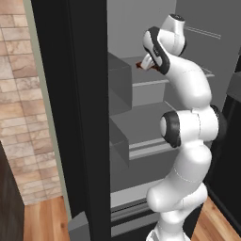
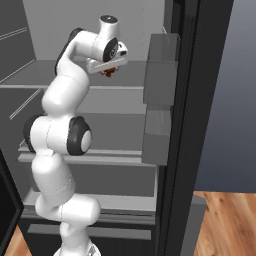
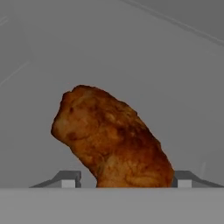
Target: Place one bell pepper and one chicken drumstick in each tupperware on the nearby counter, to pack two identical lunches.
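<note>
Straddling chicken drumstick [image 3: 111, 142], tool [image 3: 122, 179] fingers either side.

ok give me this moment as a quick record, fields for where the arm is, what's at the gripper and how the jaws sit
setting: open fridge with grey shelves, door bins at the side
arm: reaching up to an upper shelf
gripper: gripper at the shelf, a finger tip on either side of the drumstick
item: reddish-brown chicken drumstick, standing tilted between the tips
jaws: apart around the drumstick; a firm grip cannot be told
seen from base: a bit of the drumstick shows under the hand
</note>
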